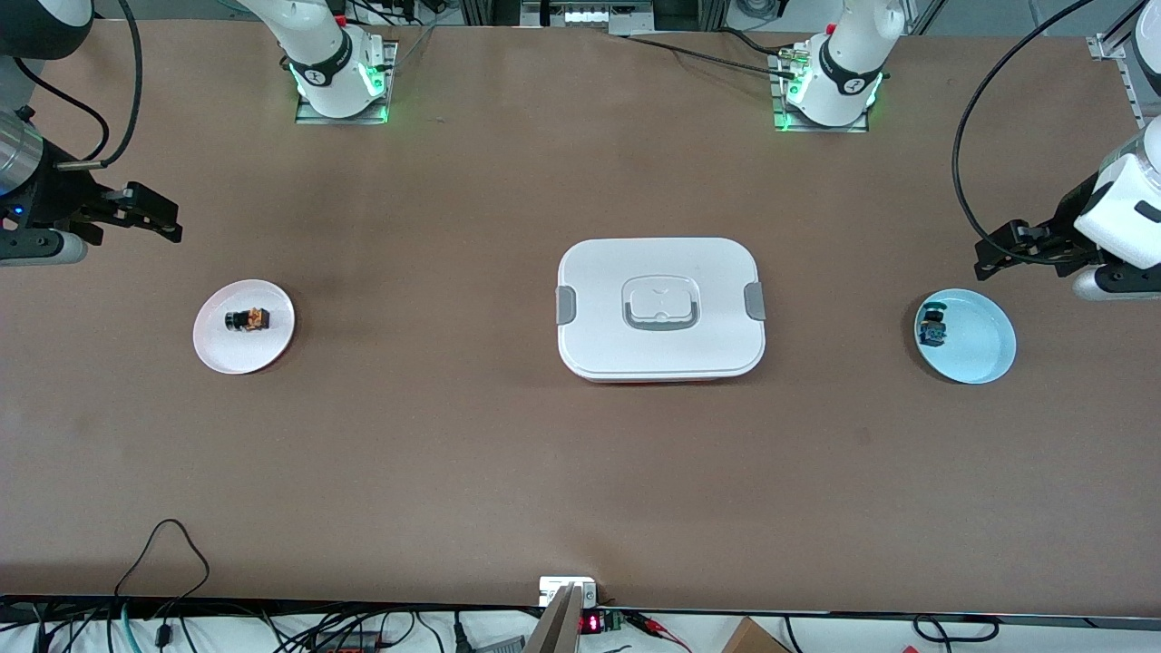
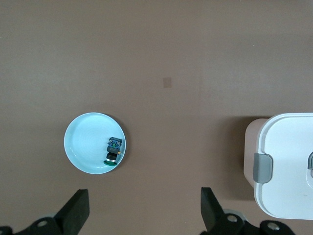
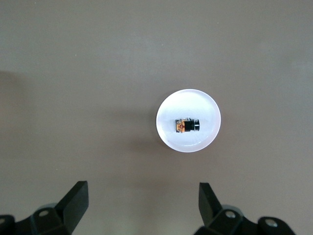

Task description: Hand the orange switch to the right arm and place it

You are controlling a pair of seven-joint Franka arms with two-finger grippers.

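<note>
Orange switch (image 1: 247, 319) on white plate (image 1: 272, 349); no legible writing.

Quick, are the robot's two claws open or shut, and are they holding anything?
Left gripper: jaws open, holding nothing.
Right gripper: jaws open, holding nothing.

Brown table (image 1: 453, 453) bears white plate (image 1: 272, 349), lidded box (image 1: 660, 349) (centre), blue plate (image 1: 984, 349).
</note>
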